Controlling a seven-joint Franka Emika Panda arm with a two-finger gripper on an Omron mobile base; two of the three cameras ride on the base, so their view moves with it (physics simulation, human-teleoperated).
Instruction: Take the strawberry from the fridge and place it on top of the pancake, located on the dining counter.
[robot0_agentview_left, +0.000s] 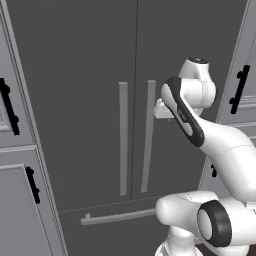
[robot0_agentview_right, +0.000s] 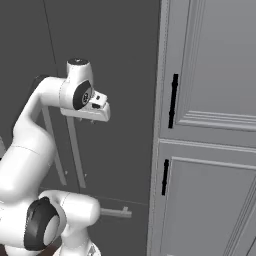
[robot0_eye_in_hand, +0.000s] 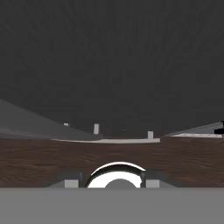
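In the left base view I am facing the fridge (robot0_agentview_left: 90, 100), a tall dark grey matte slab with both French doors shut; its two long light grey vertical handles (robot0_agentview_left: 123, 139) are flat, straight bars, and the horizontal drawer bar (robot0_agentview_left: 117, 216) is running below them. I am holding the arm's hand close to the right-door handle (robot0_agentview_left: 148, 135), and the gripper (robot0_agentview_left: 159, 109) is largely hidden behind the glossy white forearm, so I cannot tell whether the pincer is spread or pressed together. Light grey panelled cabinets (robot0_agentview_left: 15, 200) with short black handles are flanking the fridge. In the right base view I am seeing the hand level beside the door face, with the handle just beyond it; contact cannot be confirmed. In the hand view I am looking down the smooth door toward a dark wood-grain floor (robot0_eye_in_hand: 43, 162). I judge the task to be at its opening step: the door is not yet opened, and the strawberry is presumably inside, unseen; retrieval, transport and placement on the pancake are all remaining.
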